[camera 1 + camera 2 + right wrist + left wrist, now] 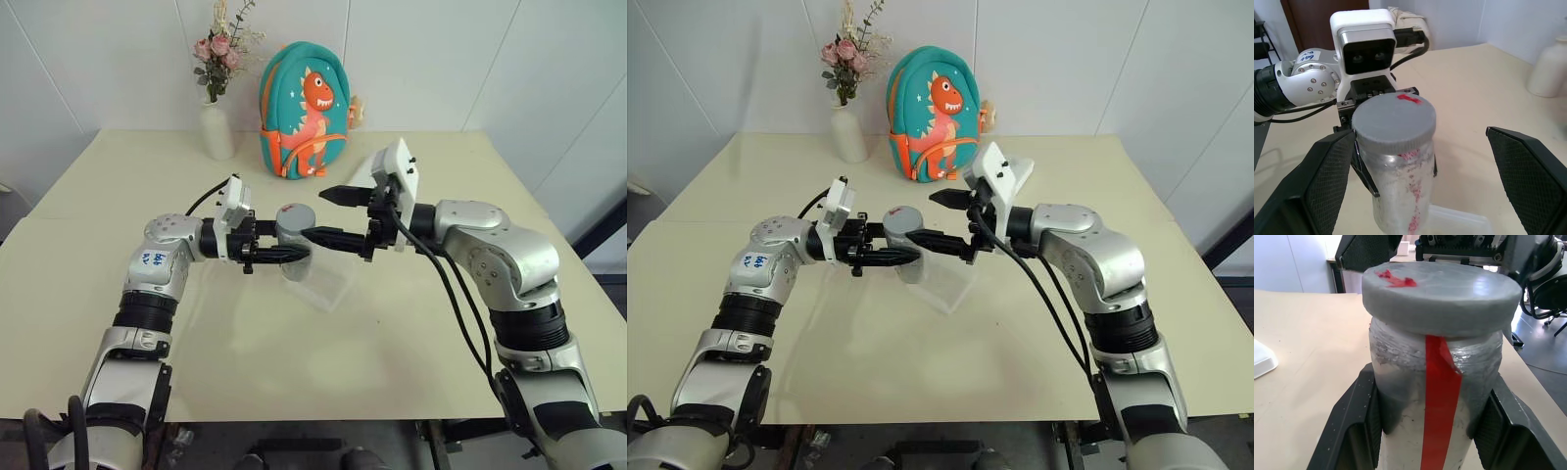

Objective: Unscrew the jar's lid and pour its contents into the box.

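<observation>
We see the jar [295, 247] held upright above the table [118, 196], its grey lid [1394, 119] still screwed on and a red strip running down its cloudy side; what it holds we cannot make out. Our left gripper [290, 255] is clenched around the jar's body below the lid. Our right gripper [325, 215] stands wide apart beside the lid, one finger [1310, 183] on either side, touching nothing. The clear box [328, 275] sits on the table just below the jar, looking empty. Behind stand a white vase [217, 132] with flowers and a dinosaur backpack [304, 108].
</observation>
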`<state>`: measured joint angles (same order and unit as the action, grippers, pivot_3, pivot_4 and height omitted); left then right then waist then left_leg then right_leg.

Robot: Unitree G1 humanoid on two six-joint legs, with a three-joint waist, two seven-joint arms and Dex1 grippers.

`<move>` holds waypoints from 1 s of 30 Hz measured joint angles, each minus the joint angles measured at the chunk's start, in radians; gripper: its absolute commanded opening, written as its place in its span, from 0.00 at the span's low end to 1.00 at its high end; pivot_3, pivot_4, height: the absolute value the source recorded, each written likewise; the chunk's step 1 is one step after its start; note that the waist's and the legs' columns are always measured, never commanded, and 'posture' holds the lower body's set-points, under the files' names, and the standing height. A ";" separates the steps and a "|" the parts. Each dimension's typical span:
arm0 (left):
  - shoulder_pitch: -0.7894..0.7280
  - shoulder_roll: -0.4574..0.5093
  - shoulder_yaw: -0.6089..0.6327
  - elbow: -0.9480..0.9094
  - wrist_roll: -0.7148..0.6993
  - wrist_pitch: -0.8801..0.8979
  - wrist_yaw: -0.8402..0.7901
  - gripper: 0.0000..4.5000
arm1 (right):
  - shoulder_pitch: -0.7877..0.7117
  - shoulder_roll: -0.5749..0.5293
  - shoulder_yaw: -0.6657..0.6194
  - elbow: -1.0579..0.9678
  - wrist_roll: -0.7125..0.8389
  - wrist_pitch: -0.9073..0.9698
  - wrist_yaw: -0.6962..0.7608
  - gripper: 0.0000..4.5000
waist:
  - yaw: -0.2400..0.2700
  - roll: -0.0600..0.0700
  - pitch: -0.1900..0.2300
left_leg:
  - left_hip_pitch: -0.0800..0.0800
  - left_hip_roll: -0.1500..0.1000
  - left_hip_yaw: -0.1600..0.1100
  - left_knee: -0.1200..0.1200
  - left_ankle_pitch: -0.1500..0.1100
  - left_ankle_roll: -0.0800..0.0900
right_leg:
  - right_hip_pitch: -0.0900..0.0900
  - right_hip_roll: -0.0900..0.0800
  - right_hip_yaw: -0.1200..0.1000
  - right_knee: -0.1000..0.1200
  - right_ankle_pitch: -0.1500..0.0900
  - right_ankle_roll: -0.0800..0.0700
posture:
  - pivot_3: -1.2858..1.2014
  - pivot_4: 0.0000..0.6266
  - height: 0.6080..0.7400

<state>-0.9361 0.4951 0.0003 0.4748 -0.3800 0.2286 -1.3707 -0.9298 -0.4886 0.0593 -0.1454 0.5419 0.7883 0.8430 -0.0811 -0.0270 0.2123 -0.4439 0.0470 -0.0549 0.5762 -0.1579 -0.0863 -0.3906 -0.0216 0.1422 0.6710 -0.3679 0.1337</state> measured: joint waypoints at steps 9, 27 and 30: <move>0.000 0.000 0.000 -0.001 0.000 -0.001 -0.018 0.44 | 0.000 -0.009 -0.046 -0.027 0.044 0.045 -0.037 0.99 | -0.001 0.000 0.000 | 0.000 0.000 0.000 0.000 0.000 0.000 | 0.000 0.000 0.000 0.000 0.000 0.000 | 0.52 0.24 1.00; -0.007 -0.012 -0.003 0.049 0.004 -0.033 -0.020 0.44 | -0.048 0.146 -0.027 -0.020 0.086 0.045 -0.112 0.99 | 0.000 0.000 0.000 | 0.000 0.000 0.000 0.000 0.000 0.000 | 0.000 0.000 0.000 0.000 0.000 0.000 | 0.52 0.24 1.00; -0.028 -0.015 -0.006 0.053 0.007 -0.035 -0.021 0.44 | -0.045 0.172 -0.011 -0.009 0.078 0.037 -0.113 0.99 | 0.000 0.000 0.000 | 0.000 0.000 0.000 0.000 0.000 0.000 | 0.000 0.000 0.000 0.000 0.000 0.000 | 0.52 0.24 1.00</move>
<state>-0.9644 0.4805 -0.0061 0.5274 -0.3729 0.1940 -1.3917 -0.9749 -0.3168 0.0479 -0.1541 0.6203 0.8251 0.7299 -0.0816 -0.0270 0.2123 -0.4439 0.0470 -0.0549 0.5761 -0.1579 -0.0863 -0.3907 -0.0215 0.1423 0.6713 -0.3679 0.1337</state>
